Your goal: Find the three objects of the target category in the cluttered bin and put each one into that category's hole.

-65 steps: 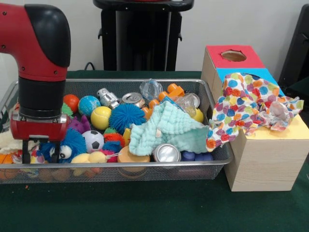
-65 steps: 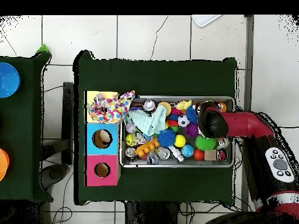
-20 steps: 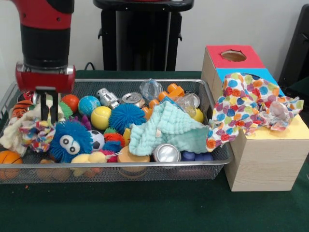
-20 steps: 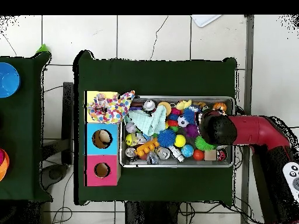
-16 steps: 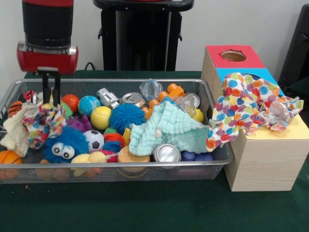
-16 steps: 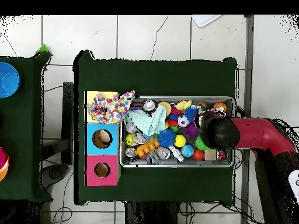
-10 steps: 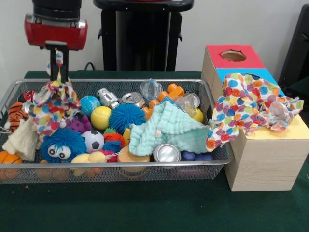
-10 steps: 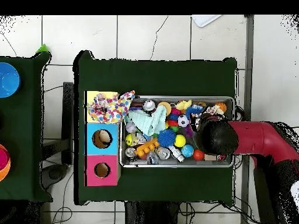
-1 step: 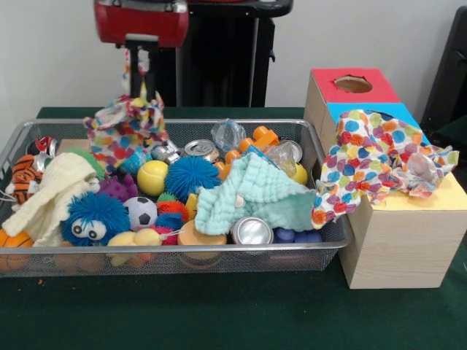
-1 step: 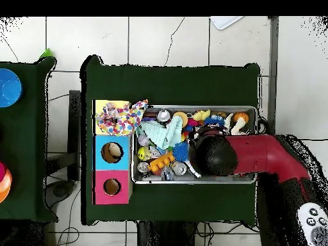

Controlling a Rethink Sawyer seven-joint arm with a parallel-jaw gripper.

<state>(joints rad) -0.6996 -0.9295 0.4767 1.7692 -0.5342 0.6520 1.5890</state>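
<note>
My gripper (image 9: 137,67) hangs high over the bin's back left part, shut on the top of a polka-dot cloth (image 9: 126,130) that dangles clear above the toys. A second polka-dot cloth (image 9: 373,156) lies draped over the wooden box (image 9: 398,240), covering its yellow section; the red section's hole (image 9: 353,84) is uncovered. A mint cloth (image 9: 252,191) lies in the bin's middle and a cream cloth (image 9: 49,194) at its left end. In the overhead view the arm (image 10: 215,155) hides the gripper and the held cloth.
The wire bin (image 9: 182,250) holds several balls, crushed cans (image 9: 252,230), a blue fuzzy toy (image 9: 93,219), a tiger toy (image 9: 22,177) and clear plastic bits. In the overhead view the box's blue hole (image 10: 112,152) and pink hole (image 10: 112,186) show beside the bin (image 10: 192,181).
The gripper has risen and moved right in the front view, lifting the polka-dot cloth out of the bin's left end. The cream cloth stayed behind on the toys.
</note>
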